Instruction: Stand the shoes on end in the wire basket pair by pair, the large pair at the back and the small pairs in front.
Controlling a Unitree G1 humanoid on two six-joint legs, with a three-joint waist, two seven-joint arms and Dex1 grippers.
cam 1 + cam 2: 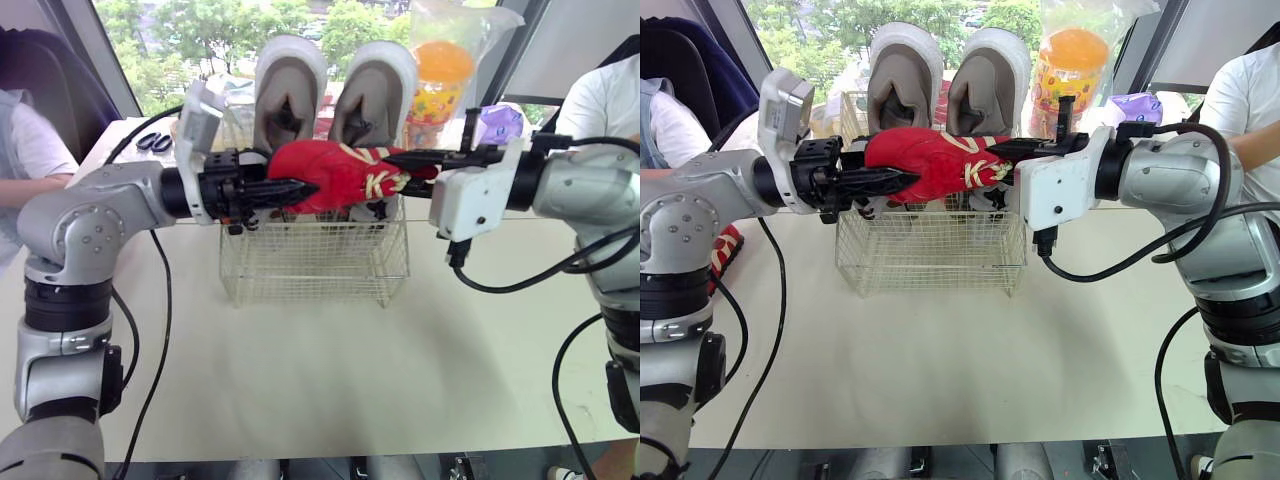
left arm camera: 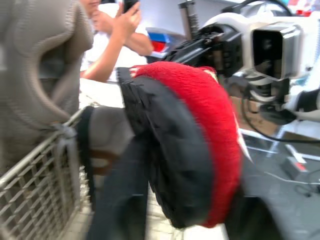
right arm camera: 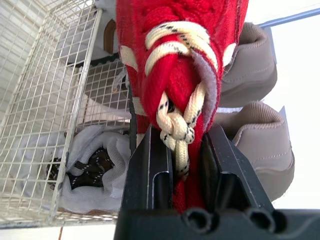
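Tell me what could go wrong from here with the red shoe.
The right tool pinches mostly the laces and tongue of the red shoe; it may slip out if the left tool lets go.
Lowered lying flat, it may catch on the wire basket rim or land on the white shoe instead of standing on end.

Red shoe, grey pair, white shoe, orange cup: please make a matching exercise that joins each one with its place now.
Things:
1. red shoe
2. grey pair
3. white shoe
4. orange cup

Places:
A. behind the wire basket
B. low inside the basket
C. standing on end at the basket's back
D. clamped in the right claw, above the basket

Pairs: 1-D; 2-C; 3-B; 4-A
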